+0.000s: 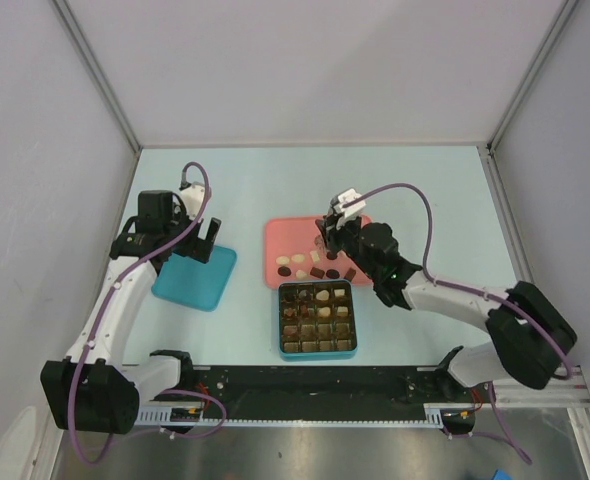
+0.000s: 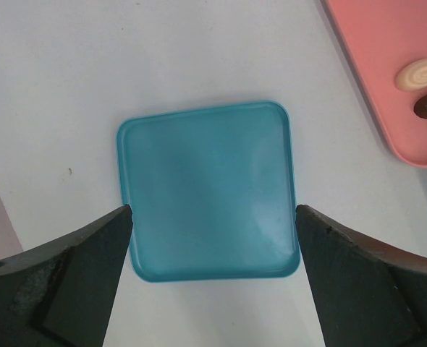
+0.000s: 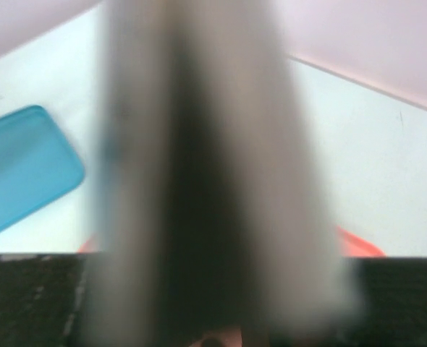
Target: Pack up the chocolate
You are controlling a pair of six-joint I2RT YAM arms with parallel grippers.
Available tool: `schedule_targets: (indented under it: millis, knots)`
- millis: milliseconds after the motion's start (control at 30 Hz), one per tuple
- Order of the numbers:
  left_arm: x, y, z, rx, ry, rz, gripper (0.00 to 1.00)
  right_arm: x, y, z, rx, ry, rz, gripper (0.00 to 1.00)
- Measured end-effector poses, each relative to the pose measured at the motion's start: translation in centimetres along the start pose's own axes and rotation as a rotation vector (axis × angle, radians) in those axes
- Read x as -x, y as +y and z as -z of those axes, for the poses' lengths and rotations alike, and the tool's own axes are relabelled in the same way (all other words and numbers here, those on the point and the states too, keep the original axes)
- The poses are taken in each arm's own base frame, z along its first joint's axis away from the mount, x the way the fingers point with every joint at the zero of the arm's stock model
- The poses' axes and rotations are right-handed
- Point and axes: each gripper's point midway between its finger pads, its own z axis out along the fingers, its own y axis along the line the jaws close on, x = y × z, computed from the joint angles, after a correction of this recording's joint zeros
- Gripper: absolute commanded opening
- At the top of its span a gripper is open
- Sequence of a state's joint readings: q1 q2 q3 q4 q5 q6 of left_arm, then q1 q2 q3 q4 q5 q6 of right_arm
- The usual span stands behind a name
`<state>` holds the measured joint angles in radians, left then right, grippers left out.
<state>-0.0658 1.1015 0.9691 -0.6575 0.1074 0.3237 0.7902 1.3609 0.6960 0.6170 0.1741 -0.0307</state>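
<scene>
Several small chocolates (image 1: 318, 270), dark, reddish-brown and cream, lie on the pink tray (image 1: 290, 238). More fill compartments of the teal box (image 1: 281, 322) with the gold-brown grid, in front of the tray. My right gripper (image 1: 330, 238) hovers over the tray's far part. In the right wrist view its fingers (image 3: 286, 181) stand together as one blurred mass that hides what is under them. My left gripper (image 1: 207, 240) is open and empty above the teal lid (image 1: 195, 277). In the left wrist view the lid (image 2: 208, 189) lies between the open gripper (image 2: 213, 210), with a cream chocolate (image 2: 420, 74) at right.
The teal lid lies flat on the pale table left of the pink tray (image 2: 373, 58), and its corner shows in the right wrist view (image 3: 22, 170). Grey walls enclose the table on three sides. The arm bases and a black rail run along the near edge.
</scene>
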Motion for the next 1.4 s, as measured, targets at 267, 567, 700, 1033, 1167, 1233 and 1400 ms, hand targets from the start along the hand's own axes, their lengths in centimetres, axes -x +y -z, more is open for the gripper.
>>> schedule_targets:
  millis: [267,567,700,1033,1167,1233,1400]
  knots:
    - [0.0,0.0,0.0,0.001,0.001,-0.003,1.0,-3.5,-3.2,-3.6,-0.063,0.065,0.008,0.39]
    - [-0.1,0.1,-0.2,0.001,0.008,-0.01,1.0,-3.2,-4.1,-4.5,-0.083,0.039,0.008,0.46]
    - [-0.2,0.1,-0.3,0.0,0.011,-0.016,1.0,-3.4,-4.4,-4.8,-0.087,0.04,0.018,0.49]
    - [-0.1,0.2,-0.3,0.004,0.01,-0.017,1.0,-4.1,-5.4,-5.0,-0.109,0.052,0.032,0.51]
    - [-0.1,0.2,-0.3,0.006,0.009,-0.018,1.0,-4.5,-5.7,-5.1,-0.113,0.065,0.033,0.5]
    - [-0.1,0.2,-0.3,0.007,0.01,-0.018,1.0,-4.7,-5.7,-5.0,-0.113,0.072,0.034,0.49]
    - [-0.1,0.3,-0.3,0.009,0.01,-0.018,1.0,-5.3,-5.7,-4.9,-0.114,0.095,0.036,0.47]
